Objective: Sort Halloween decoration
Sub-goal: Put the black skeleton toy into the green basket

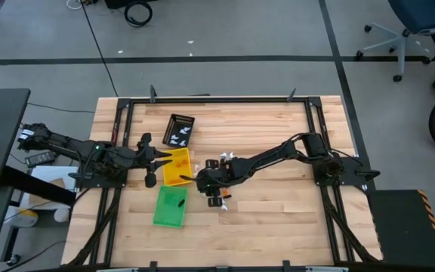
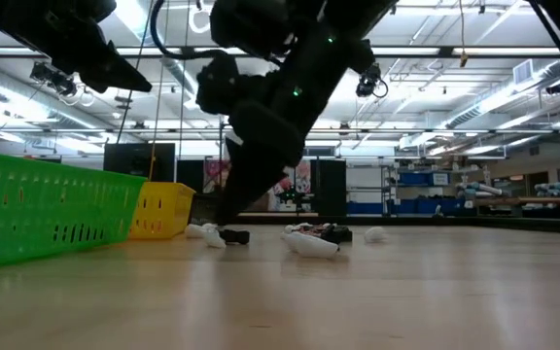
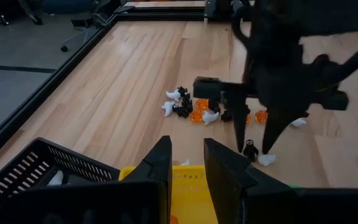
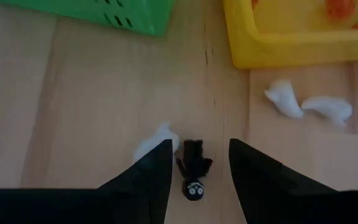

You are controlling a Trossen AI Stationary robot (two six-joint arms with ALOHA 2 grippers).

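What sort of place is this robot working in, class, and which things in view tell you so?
Probably a large lab or workshop hall. The low view shows a high ceiling with long strip lights and shelving far behind the table; the high view shows a taped concrete floor and an office chair.

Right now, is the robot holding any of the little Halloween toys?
No. The right tool stands open around a small black trinket lying on the table, not yet pinching it. The left tool over the yellow tray looks empty.
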